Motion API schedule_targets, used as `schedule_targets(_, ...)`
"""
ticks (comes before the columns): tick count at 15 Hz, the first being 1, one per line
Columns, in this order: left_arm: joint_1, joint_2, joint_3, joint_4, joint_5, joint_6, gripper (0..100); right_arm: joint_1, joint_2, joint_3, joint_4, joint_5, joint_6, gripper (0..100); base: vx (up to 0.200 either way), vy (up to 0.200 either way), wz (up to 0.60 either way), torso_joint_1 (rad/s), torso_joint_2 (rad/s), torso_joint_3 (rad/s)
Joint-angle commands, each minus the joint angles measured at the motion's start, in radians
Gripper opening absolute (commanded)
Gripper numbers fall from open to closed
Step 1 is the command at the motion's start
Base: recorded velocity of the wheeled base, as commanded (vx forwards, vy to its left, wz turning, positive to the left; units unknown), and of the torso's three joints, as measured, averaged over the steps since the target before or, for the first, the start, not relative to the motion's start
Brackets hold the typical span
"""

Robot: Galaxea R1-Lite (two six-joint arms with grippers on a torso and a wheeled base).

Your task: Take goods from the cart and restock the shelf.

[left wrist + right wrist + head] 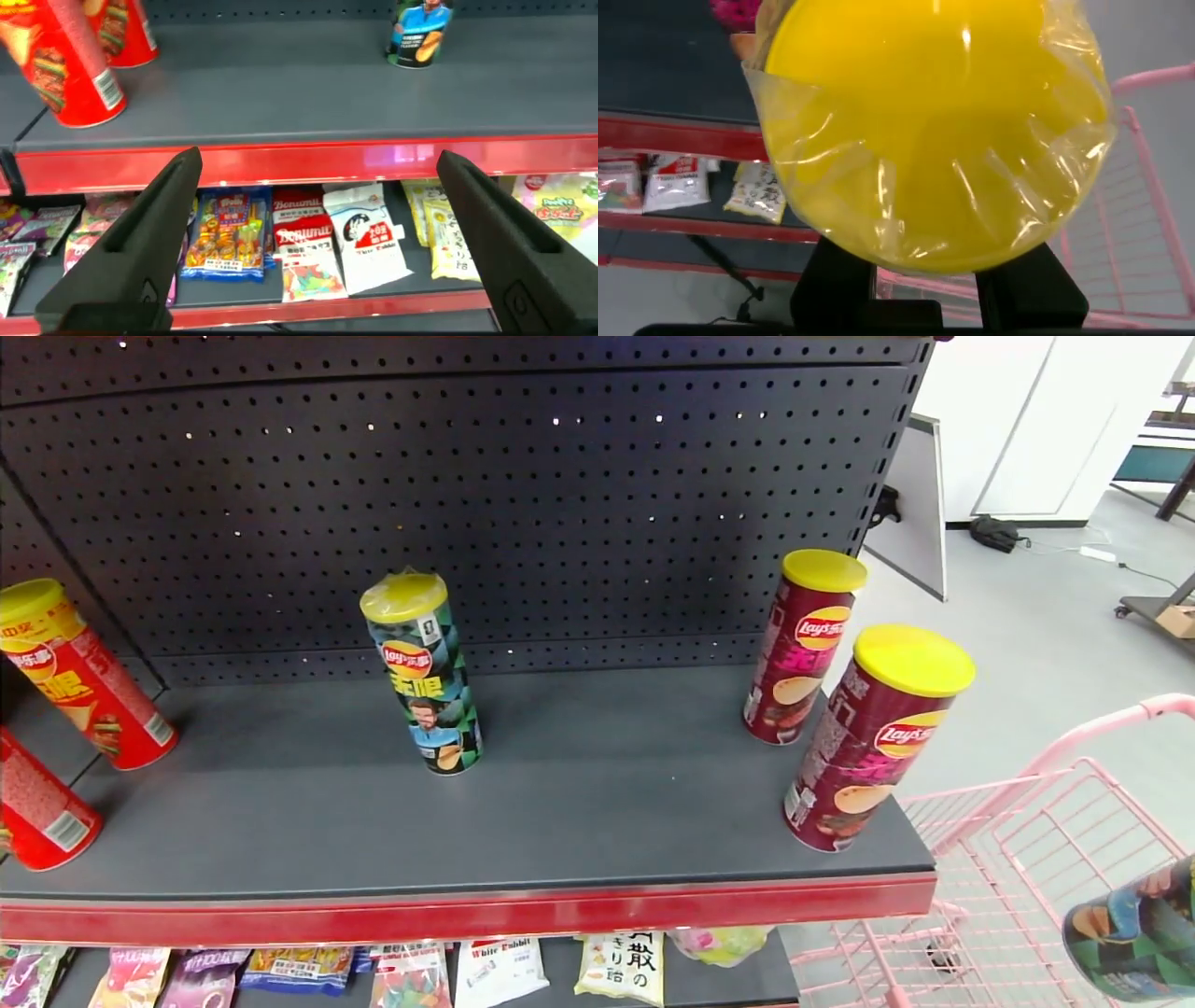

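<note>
1. Right gripper (934, 285): I read its two black fingers (836, 280) as clamped on a chip can (934, 131), one finger on each side of the tube. The can's lid end faces the wrist camera. The lid is round and bright yellow, under clear film that wrinkles and bunches at the rim. In the head view the can body shows a green, black and teal checked pattern with an orange patch. There it lies tilted at my far right, in front of the wire basket of the pink cart (1027, 821). It is lower than the right end of the shelf (560, 803) and apart from it.

2. Left gripper (318, 233): its fingers (140, 252) stand wide apart with nothing between them. The gripper faces the shelf's red front strip, with the lower tier of snack bags (364, 247) just beyond it.

3. Shelf board, from my right to my left:
- The front maroon can (873, 737), yellow-lidded, stands at the right front corner.
- The rear maroon can (805, 644), same design, stands just behind it, nearer the pegboard.
- The green can (425, 672) stands upright near the middle, well apart from the others. It has the same checked pattern as the held can and a film-wrapped yellow lid.
- The rear red can (79, 672) and the front red can (37, 803) stand at the left end.
</note>
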Motion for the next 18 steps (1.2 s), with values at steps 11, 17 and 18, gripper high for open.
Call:
schedule_targets(11, 0.0, 0.0, 0.0, 0.0, 0.0, -0.001, 100, 0.013, -0.076, 0.03, -0.008, 0.189, 0.039, 0, 0.0, 0.055, 0.0, -0.002, 0.0, 0.0)
schedule_targets(17, 0.0, 0.001, 0.0, 0.0, 0.0, -0.001, 100, 0.013, -0.074, 0.037, -0.008, 0.193, 0.039, 0, 0.0, 0.2, 0.0, 0.003, 0.0, 0.002)
schedule_targets(18, 0.0, 0.001, 0.0, 0.0, 0.0, -0.001, 100, 0.013, -0.074, 0.037, -0.008, 0.193, 0.039, 0, 0.0, 0.2, 0.0, -0.002, 0.0, 0.002)
